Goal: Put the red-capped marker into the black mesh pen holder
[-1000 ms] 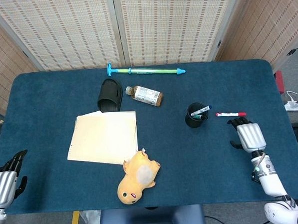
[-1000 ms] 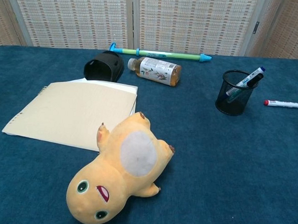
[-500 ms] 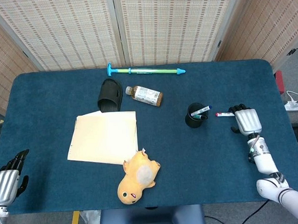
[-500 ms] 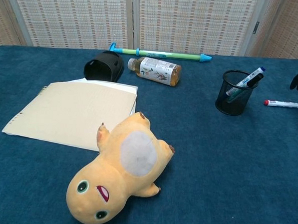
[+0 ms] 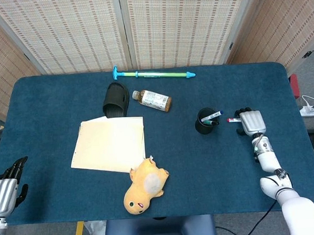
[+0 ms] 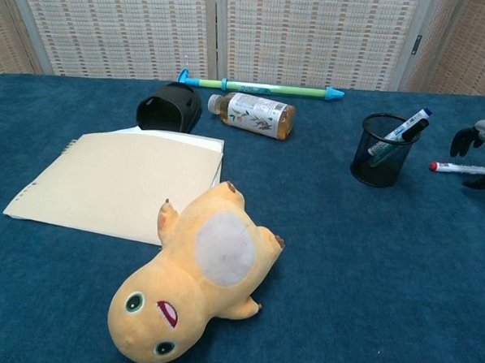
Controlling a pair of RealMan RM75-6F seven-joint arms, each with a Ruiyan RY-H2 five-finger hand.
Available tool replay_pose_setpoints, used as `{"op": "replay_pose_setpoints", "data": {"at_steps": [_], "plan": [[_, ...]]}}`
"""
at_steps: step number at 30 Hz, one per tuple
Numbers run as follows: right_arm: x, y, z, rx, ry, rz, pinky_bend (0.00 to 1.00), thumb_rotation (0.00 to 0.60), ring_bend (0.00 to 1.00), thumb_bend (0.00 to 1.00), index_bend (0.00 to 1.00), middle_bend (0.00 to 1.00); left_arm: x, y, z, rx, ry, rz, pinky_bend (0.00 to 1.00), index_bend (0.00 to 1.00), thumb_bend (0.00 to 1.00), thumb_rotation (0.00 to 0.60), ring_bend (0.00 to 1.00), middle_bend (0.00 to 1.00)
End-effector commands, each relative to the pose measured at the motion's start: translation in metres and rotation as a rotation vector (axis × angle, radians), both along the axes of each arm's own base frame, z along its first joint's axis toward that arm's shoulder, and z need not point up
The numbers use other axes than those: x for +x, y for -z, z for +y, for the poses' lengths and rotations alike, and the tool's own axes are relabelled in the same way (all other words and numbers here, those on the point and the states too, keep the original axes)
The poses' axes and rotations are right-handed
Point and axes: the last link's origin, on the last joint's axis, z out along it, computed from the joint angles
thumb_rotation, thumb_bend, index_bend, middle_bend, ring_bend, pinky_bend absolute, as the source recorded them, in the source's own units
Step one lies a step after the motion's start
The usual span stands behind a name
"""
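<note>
Right hand [image 5: 251, 122] sits over the marker [image 6: 457, 167], which lies flat on the blue table [image 5: 51, 102] just right of the holder [image 5: 204, 121]. In the head view the hand covers most of the marker; only its red-tipped white left end pokes out toward the holder. In the chest view the hand is cut by the right edge, dark fingers [image 6: 463, 141] curled down on both sides of the marker body. Can't tell if they actually touch or grip it; marker looks flat on the cloth. The red cap is hidden in both views. Holder stands upright with a blue-and-white pen [image 6: 401, 131] leaning out of it to the right, plus something dark beside it. Left hand [image 5: 5, 184] is at the table's near-left corner, well apart from everything, fingers loosely spread, holding nothing. Rest of the table: tan notebook [image 5: 110, 144] left of center, yellow plush [image 5: 145, 185] on its back just in front of it, black slipper [image 5: 116, 99] and a bottle [image 5: 152, 100] lying on its side behind it, green-and-blue stick [image 5: 153, 74] along the far edge.
</note>
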Motion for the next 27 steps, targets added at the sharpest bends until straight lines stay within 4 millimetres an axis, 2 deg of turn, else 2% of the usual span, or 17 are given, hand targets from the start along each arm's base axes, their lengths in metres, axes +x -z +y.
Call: {"op": "replay_pose_setpoints", "data": {"at_steps": [1,12,16,27], "plan": [[0.004,0.008,-0.005,0.024,0.009,0.002,0.5,0.6,0.24,0.19,0.37,0.3,-0.001,-0.001,0.0,0.005,-0.005,-0.001,0.44,0.07,0.43,0.6,0.23,0.1],[0.007,0.014,-0.013,0.05,0.029,0.028,0.52,0.6,0.26,0.24,0.41,0.3,-0.003,0.003,0.004,-0.01,-0.029,0.009,0.44,0.07,0.43,0.6,0.23,0.1],[0.007,0.016,-0.013,0.056,0.036,0.032,0.57,0.6,0.31,0.31,0.47,0.33,-0.004,0.003,0.005,-0.009,-0.039,0.007,0.44,0.07,0.43,0.6,0.23,0.1],[0.007,0.019,-0.012,0.064,0.03,0.04,0.6,0.6,0.4,0.48,0.57,0.42,-0.004,0.003,0.005,-0.007,-0.038,0.006,0.44,0.07,0.43,0.6,0.23,0.1]]}}
